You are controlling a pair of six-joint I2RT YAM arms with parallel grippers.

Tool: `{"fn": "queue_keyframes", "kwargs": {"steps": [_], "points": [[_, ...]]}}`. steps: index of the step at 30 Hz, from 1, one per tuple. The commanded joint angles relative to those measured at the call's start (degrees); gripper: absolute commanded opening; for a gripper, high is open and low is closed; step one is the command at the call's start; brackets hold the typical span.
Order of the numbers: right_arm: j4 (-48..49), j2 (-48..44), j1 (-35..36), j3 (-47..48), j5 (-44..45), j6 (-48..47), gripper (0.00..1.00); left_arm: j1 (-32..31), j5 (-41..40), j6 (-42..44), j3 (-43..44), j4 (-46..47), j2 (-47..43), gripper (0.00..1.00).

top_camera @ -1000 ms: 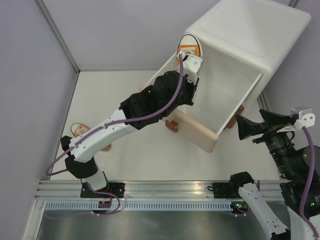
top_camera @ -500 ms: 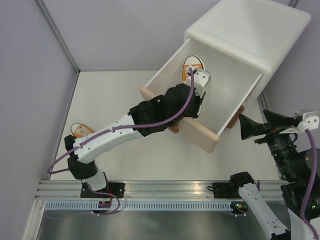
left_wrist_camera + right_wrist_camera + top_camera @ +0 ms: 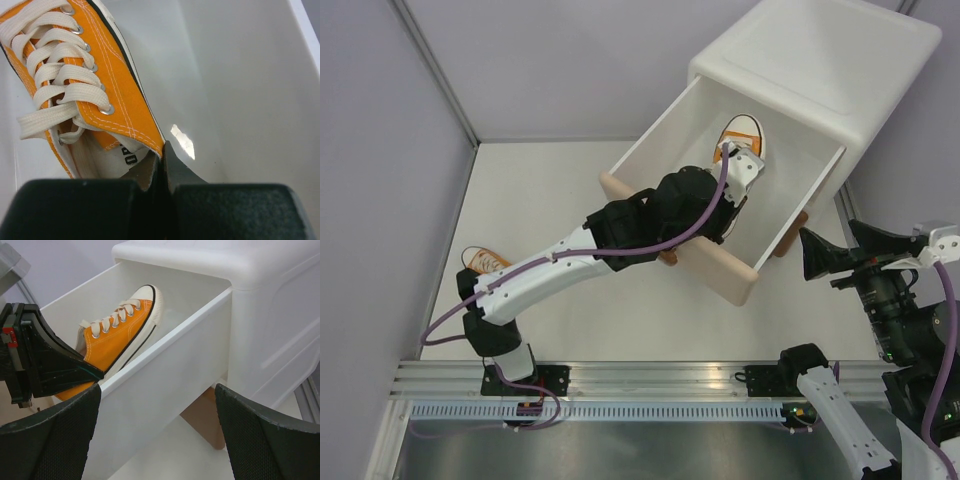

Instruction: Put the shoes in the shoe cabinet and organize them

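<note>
The white shoe cabinet [image 3: 820,60] stands at the back right with its beige upper drawer [image 3: 790,165] pulled out. My left gripper [image 3: 738,178] reaches into the drawer and is shut on the heel collar of an orange sneaker [image 3: 740,135], whose toe points toward the cabinet. The wrist view shows the jaws pinching the shoe's orange side wall [image 3: 120,95]; the right wrist view shows the same shoe [image 3: 117,332] inside the drawer. A second orange sneaker [image 3: 485,262] lies on the table at the left. My right gripper [image 3: 820,258] is open beside the drawer's right side. No red shoes are in view.
The drawer front [image 3: 715,262] with its brown bear knob [image 3: 668,258] faces the arms. The brown lower drawer [image 3: 207,412] shows under the upper one. Grey walls enclose the white table [image 3: 570,300]; a metal rail [image 3: 640,385] runs along the near edge.
My left gripper has carried the orange sneaker from the drawer's far left corner rightward and deeper into the drawer. The right arm has barely moved.
</note>
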Motion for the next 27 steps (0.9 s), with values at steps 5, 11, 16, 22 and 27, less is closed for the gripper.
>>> {"fn": "queue_keyframes", "kwargs": {"steps": [5, 11, 16, 22, 27], "points": [[2.82, -1.02, 0.37, 0.48, 1.58, -0.5, 0.98, -0.11, 5.83, 8.18, 4.3, 4.64, 1.29, 0.02], [3.26, -0.76, 0.28, 0.92, 2.01, -1.03, 0.98, 0.32, 7.85, 8.71, 4.92, 4.2, 3.31, 0.02], [3.17, -0.41, 0.28, 1.36, 2.8, -1.47, 0.98, 1.64, 9.69, 8.53, 7.29, 2.27, 5.07, 0.02], [3.43, 0.56, 0.28, 1.97, 3.68, -2.26, 0.98, 2.44, 11.19, 8.01, 8.96, 1.74, 6.65, 0.04], [4.31, 1.7, 0.37, 1.97, 3.69, -2.61, 0.98, 2.43, 11.45, 6.95, 9.67, 0.78, 7.97, 0.09]]}}
